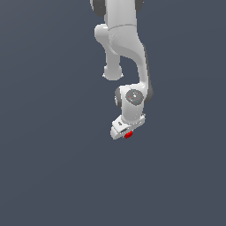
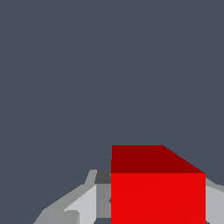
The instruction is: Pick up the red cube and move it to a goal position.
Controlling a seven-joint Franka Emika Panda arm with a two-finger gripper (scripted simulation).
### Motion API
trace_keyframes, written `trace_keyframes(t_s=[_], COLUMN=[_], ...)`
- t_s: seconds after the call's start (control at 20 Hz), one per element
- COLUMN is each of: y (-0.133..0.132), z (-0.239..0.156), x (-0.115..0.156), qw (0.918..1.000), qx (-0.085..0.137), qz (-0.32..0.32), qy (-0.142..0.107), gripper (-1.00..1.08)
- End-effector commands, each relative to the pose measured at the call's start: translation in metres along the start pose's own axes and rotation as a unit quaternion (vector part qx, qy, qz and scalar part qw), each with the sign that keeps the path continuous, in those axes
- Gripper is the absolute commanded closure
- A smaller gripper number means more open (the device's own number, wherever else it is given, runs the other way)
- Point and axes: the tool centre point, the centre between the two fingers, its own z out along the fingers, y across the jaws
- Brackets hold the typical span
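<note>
The red cube point(image 1: 128, 135) is a tiny bright red block at the lower end of my white gripper point(image 1: 127, 134) in the exterior view. In the wrist view the red cube point(image 2: 157, 192) fills the space between my two grey fingers point(image 2: 78, 205), which press on its sides. The gripper is shut on the cube. The white arm comes down from the top of the exterior view. Whether the cube rests on the surface or hangs above it cannot be told.
A plain dark blue-grey surface point(image 1: 53, 167) fills both views. No goal marker shows.
</note>
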Motion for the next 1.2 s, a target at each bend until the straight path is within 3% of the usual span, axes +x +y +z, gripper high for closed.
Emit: trace_keyframes(t_s=[0.0,0.5,1.15], y=[0.0,0.008,0.034], z=[0.0,-0.04,-0.173], x=[0.0,0.001,0.006], qw=[1.0,1.0,1.0], qx=[0.0,0.0,0.0], qz=[0.0,0.0,-0.001], qy=[0.0,0.0,0.0], gripper=[1.08,1.08,1.08])
